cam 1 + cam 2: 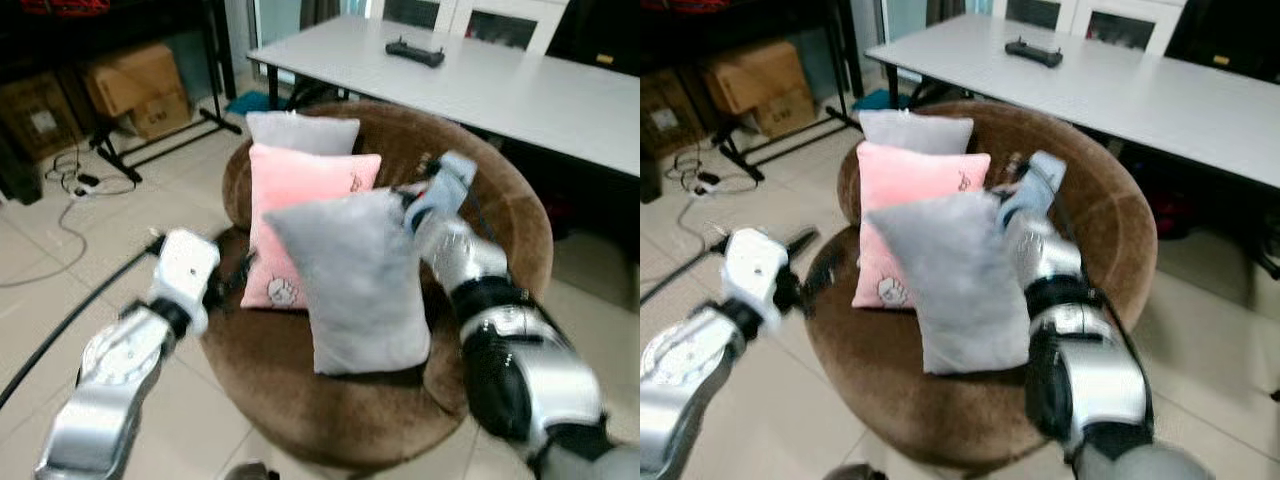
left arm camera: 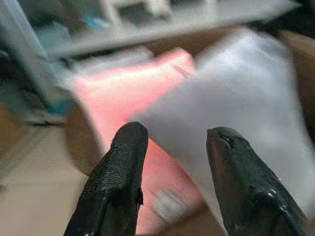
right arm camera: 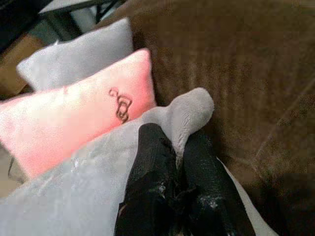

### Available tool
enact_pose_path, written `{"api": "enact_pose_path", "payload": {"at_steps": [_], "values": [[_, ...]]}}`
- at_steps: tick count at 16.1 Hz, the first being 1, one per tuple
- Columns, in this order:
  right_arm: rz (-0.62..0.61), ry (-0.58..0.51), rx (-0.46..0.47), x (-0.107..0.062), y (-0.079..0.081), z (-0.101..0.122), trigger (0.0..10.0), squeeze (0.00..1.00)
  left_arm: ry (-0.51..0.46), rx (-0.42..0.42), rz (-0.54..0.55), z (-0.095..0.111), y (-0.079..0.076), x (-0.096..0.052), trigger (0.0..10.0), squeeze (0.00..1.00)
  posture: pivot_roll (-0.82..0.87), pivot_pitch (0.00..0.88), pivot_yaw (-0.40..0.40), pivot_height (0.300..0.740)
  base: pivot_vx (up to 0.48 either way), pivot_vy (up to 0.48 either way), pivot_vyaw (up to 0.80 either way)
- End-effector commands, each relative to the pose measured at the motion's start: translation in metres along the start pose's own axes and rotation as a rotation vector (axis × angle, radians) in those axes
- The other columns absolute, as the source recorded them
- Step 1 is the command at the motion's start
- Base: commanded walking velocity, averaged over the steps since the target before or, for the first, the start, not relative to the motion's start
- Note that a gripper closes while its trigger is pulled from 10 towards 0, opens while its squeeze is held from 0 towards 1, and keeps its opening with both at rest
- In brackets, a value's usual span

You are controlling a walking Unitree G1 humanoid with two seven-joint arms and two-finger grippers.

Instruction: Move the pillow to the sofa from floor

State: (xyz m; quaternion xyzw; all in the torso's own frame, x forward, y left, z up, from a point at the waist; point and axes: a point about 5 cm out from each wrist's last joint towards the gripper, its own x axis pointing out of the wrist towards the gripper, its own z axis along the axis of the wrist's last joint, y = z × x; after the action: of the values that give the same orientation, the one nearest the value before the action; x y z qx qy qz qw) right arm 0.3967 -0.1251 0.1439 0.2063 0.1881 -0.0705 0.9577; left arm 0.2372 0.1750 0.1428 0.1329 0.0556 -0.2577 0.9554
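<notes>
Pinching the grey pillow [image 1: 355, 280] by its top corner, our right gripper [image 3: 172, 147] should lower it upright onto the sofa's [image 1: 500, 220] seat before releasing, our left gripper [image 2: 172, 142] spread empty at the left edge.

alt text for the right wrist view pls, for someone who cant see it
The right tool is shut on the top corner of a grey pillow, pinched between its two black fingers. Behind it a pink pillow and another grey pillow lean against the back of a brown sofa.
</notes>
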Motion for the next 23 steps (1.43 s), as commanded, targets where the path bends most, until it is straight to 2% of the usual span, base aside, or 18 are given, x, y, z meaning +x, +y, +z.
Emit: {"api": "enact_pose_path", "payload": {"at_steps": [1,4,7,9,10,12,13,16,18,20,22,23], "values": [[-0.039,-0.011,0.039,0.002,-0.002,0.003,10.0,0.00,0.001,-0.034,-0.077,0.002,-0.006,-0.003,10.0,0.00,0.15,0.000,-0.031,0.740,0.000,0.000,0.00],[-0.139,-0.019,0.092,0.003,-0.004,0.008,10.0,0.00,0.024,-0.102,-0.148,0.000,-0.006,-0.010,10.0,0.00,0.15,0.000,-0.034,0.740,0.000,0.000,0.00],[-0.228,-0.050,0.093,0.003,-0.012,0.011,10.0,0.00,0.075,-0.135,-0.195,-0.006,-0.004,-0.018,10.0,0.00,0.15,0.000,-0.034,0.740,0.000,0.000,0.00],[-0.204,-0.088,0.140,0.003,-0.010,0.019,10.0,0.00,0.071,-0.141,-0.202,-0.006,-0.003,-0.019,10.0,0.00,0.16,0.000,-0.033,0.740,0.000,0.000,0.00],[-0.107,-0.135,0.223,0.003,-0.005,0.028,10.0,1.00,0.074,-0.146,-0.203,-0.009,-0.001,-0.020,10.0,0.00,0.16,0.000,-0.033,0.740,0.000,0.000,0.00],[-0.070,-0.182,0.278,0.003,-0.005,0.037,10.0,1.00,0.080,-0.146,-0.197,-0.014,0.002,-0.021,10.0,0.00,0.15,0.000,-0.034,0.740,0.000,0.000,0.00],[-0.077,-0.207,0.274,0.002,-0.006,0.041,10.0,1.00,0.083,-0.145,-0.193,-0.017,0.004,-0.021,10.0,0.00,0.15,0.000,-0.034,0.740,0.000,0.000,0.00],[0.015,-0.280,0.298,0.000,-0.001,0.055,10.0,1.00,0.093,-0.146,-0.181,-0.030,0.009,-0.019,10.0,0.00,0.15,0.000,-0.038,0.740,0.000,0.000,0.00],[0.103,-0.371,0.105,-0.003,0.005,0.071,10.0,1.00,0.054,-0.114,-0.084,-0.036,0.020,-0.016,10.0,0.00,0.16,0.000,-0.048,0.740,0.000,0.000,0.00],[0.161,-0.413,0.039,-0.005,0.006,0.076,10.0,1.00,-0.002,-0.080,0.005,-0.032,0.024,-0.011,10.0,0.00,0.16,0.000,-0.067,0.740,0.000,0.000,0.00],[0.261,-0.457,-0.047,-0.009,0.006,0.074,10.0,1.00,-0.066,-0.066,0.067,-0.019,0.021,-0.003,10.0,0.00,0.13,0.000,-0.062,0.740,0.000,0.000,0.00],[0.305,-0.466,-0.189,-0.012,-0.001,0.062,10.0,1.00,-0.100,-0.052,0.100,-0.008,0.009,0.003,10.0,0.00,0.12,0.000,-0.056,0.740,0.000,0.000,0.00]]}}
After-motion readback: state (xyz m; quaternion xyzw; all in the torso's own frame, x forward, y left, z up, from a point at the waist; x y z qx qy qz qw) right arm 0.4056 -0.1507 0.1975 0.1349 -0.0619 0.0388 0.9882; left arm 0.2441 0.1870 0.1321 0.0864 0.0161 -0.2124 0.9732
